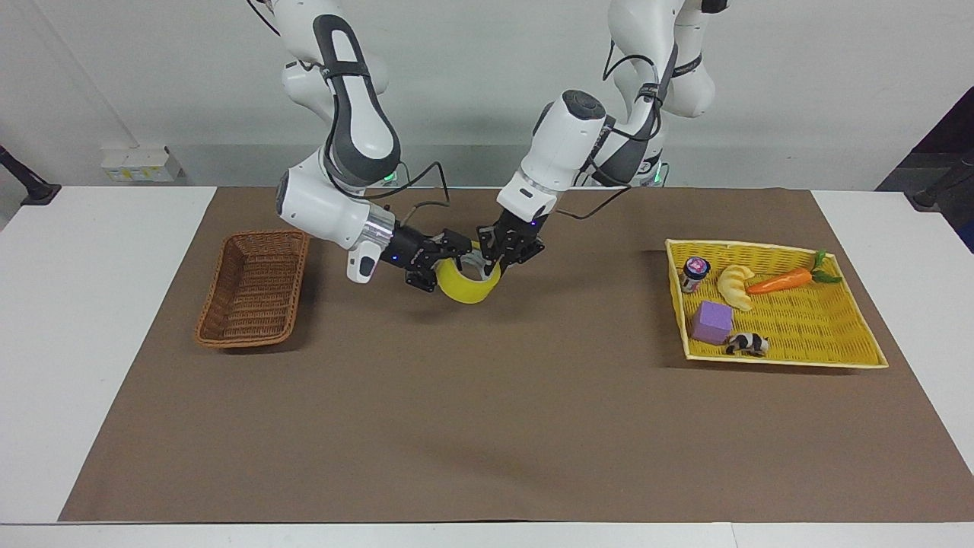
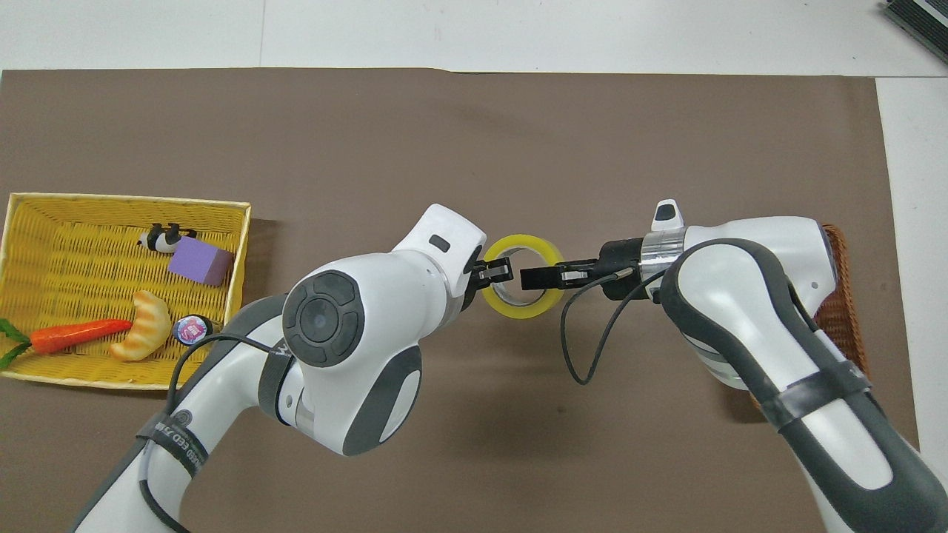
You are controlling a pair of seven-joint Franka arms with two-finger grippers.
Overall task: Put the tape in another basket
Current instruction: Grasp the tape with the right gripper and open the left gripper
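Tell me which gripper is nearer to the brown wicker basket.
Right. The right gripper is at the tape on the edge toward the brown wicker basket; the left gripper is at the tape's other edge.

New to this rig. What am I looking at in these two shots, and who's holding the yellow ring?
Two white robot arms with two-finger grippers work at a table. One shot faces them from across the table; the other looks down from above their own end, so sides are mirrored.

The ring is a roll of tape, raised over the brown mat mid-table. The right gripper grips one side of it; the left gripper is opening at the opposite side, apparently a handover.

A brown wicker basket sits at the right arm's end. At the left arm's end a yellow tray holds a carrot, croissant, purple block, small jar and panda figure.
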